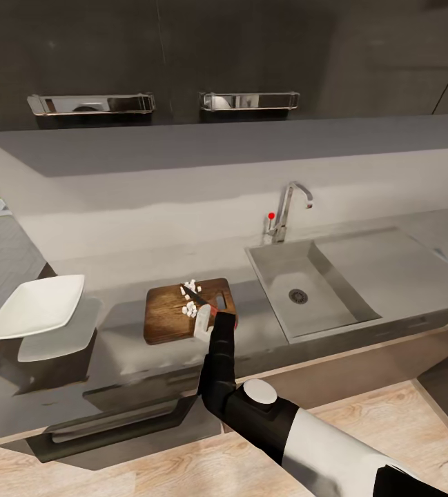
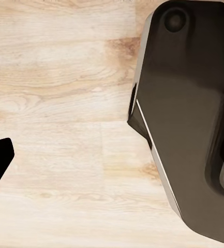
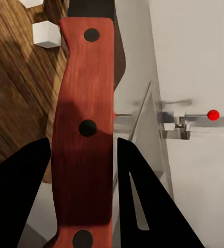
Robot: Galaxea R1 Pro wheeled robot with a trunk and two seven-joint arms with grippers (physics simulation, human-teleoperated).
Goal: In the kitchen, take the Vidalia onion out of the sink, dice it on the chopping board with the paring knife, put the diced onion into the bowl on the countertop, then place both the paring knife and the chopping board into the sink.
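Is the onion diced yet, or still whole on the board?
Diced: small white cubes lie scattered on the chopping board, with no whole bulb there. The right gripper holds the paring knife over them.

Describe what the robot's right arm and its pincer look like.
The right arm is glossy black along the forearm, with a round white cap at the elbow joint and a white upper segment. The right pincer has a white body; in the right wrist view its fingers are flat, black and tapered.

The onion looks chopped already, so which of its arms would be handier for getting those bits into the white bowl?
Probably the left. The right gripper is shut on the paring knife over the chopping board, among the diced onion. The bowl sits at the robot's left.
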